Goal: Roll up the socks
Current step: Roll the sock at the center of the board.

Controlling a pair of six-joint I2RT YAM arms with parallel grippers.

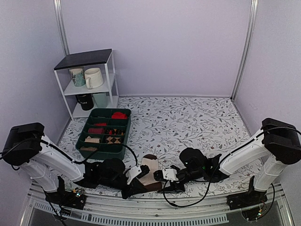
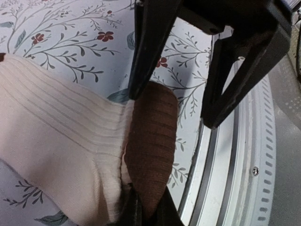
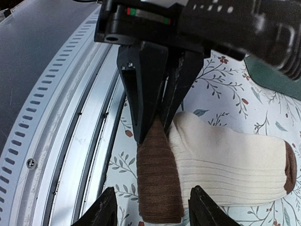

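The socks [image 1: 149, 167] lie flat on the flowered table near its front edge: cream ribbed fabric [image 2: 51, 127] with a dark brown end [image 2: 153, 141]. My left gripper [image 2: 146, 209] is shut on the tip of that brown end, low at the table. In the right wrist view the brown end [image 3: 159, 179] lies between my right gripper's [image 3: 153, 209] open fingers [image 3: 104, 212], which straddle it without touching. The cream part [image 3: 225, 160] stretches right to a second brown end [image 3: 290, 169]. In the top view the left gripper [image 1: 136, 181] and right gripper [image 1: 163, 178] face each other across the socks.
A green compartment tray [image 1: 99, 149] with red and checked rolled socks stands behind the left arm. A white shelf [image 1: 89, 80] with mugs is at the back left. The metal rail of the table's front edge [image 2: 244, 155] runs right beside both grippers.
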